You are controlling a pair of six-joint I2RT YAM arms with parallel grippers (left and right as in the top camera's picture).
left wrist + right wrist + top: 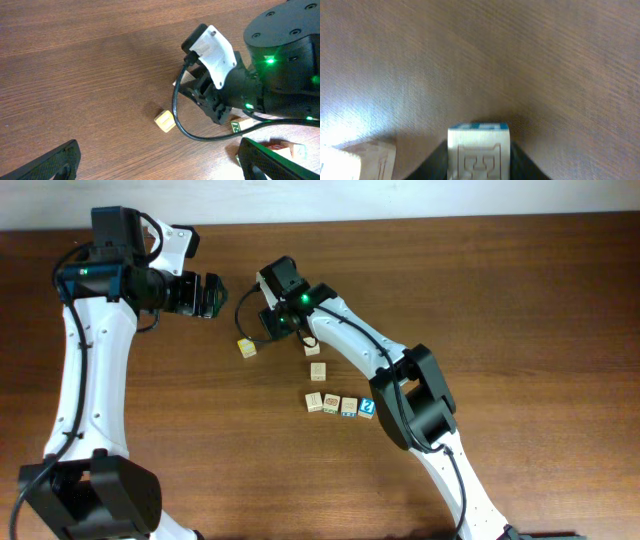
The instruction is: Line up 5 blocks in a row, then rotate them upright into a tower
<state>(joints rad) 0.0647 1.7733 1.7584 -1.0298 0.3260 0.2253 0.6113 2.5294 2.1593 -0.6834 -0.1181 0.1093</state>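
The right gripper (pixel 479 167) is closed narrow on one block (pixel 479 150): its dark fingers (pixel 436 161) lie against both sides of it. This block is cream with a blue upper edge. Whether it rests on the table (pixel 545 60) or is lifted, one cannot tell. A second cube (pixel 370 157) lies just beside it. Lower in the overhead view there is a row of four cubes (pixel 331 404), with the blue question-mark block (pixel 367 408) at its right end. The left gripper (pixel 210 296) stands wide open and holds nothing, well apart from them. A yellow-edged cube (pixel 247 347) lies alone between the two grippers.
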